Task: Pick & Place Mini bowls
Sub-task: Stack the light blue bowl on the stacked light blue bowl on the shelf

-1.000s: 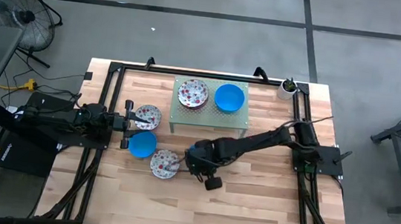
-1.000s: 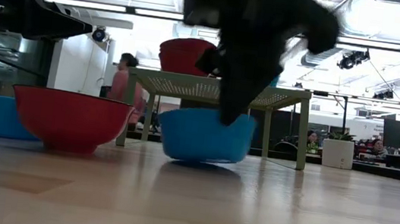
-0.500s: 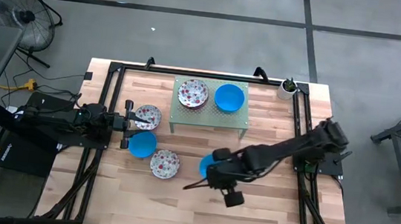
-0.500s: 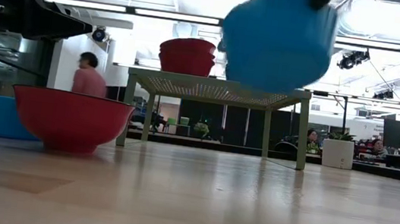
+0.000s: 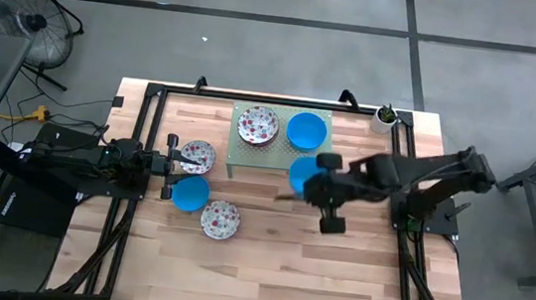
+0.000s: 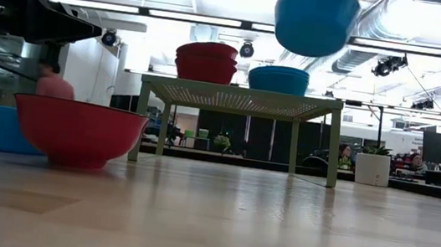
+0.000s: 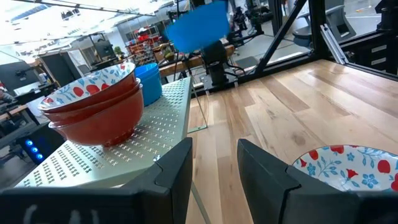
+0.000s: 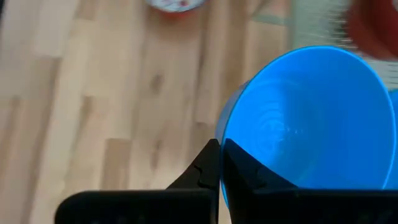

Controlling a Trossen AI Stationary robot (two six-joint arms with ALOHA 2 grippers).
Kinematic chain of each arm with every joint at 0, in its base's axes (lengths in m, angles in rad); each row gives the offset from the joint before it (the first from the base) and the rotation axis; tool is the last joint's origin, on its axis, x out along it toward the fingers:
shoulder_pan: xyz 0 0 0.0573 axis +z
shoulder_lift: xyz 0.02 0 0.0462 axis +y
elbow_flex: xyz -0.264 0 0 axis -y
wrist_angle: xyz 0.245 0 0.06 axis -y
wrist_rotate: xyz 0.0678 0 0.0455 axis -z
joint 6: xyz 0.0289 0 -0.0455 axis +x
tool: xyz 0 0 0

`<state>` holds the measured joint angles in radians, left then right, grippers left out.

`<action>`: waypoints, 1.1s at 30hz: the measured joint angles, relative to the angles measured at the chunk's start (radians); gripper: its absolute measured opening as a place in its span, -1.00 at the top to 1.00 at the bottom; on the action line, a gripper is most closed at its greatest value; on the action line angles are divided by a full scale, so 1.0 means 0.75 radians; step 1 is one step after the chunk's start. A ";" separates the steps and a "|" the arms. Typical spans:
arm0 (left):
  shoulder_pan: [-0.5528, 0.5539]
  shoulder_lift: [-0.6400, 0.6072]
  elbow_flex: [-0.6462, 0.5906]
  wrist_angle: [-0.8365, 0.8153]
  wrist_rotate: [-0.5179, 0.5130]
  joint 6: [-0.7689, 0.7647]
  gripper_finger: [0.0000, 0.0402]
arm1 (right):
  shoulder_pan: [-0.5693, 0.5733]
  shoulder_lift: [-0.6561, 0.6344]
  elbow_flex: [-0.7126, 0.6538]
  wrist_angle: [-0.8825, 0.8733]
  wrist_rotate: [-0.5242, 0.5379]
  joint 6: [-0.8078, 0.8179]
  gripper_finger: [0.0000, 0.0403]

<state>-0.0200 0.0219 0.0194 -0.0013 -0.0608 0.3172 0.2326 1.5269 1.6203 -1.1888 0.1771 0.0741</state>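
Wooden table (image 5: 265, 270) under bright workshop lighting. Right gripper (image 8: 219, 163) fingers pinch the rim of a blue mini bowl (image 8: 311, 118), carried high beside the green stand (image 5: 322, 161). Bowl judged light, rigid, slick (rim grip suits). Left gripper (image 7: 214, 165), fingers apart, waits left.

The right arm reaches in from the table's right side, stretched toward the middle and raised clear of the tabletop; its right gripper (image 5: 310, 181) has both fingers (image 8: 211, 163) pinched together on the rim of a blue bowl (image 8: 311, 118), carried aloft. The left arm lies low along the table's left edge, pointing inward; its left gripper (image 5: 171, 165) rests there with fingers (image 7: 264, 168) parted, nothing between them.
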 joint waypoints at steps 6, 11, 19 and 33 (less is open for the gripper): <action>0.000 0.000 0.000 0.000 0.000 0.000 0.38 | -0.198 -0.026 0.000 0.003 0.021 -0.121 1.00; 0.000 0.000 0.000 0.000 0.000 0.000 0.38 | -0.372 -0.025 0.000 0.067 0.018 -0.273 1.00; 0.000 0.000 0.000 0.000 0.000 0.000 0.38 | -0.583 0.017 0.002 0.110 -0.064 -0.414 1.00; 0.000 0.000 0.000 0.000 0.000 0.000 0.38 | -0.642 0.077 0.002 0.102 -0.177 -0.730 1.00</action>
<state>-0.0199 0.0216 0.0196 -0.0013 -0.0608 0.3172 -0.2485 1.5848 1.6218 -1.1127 0.0441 -0.4735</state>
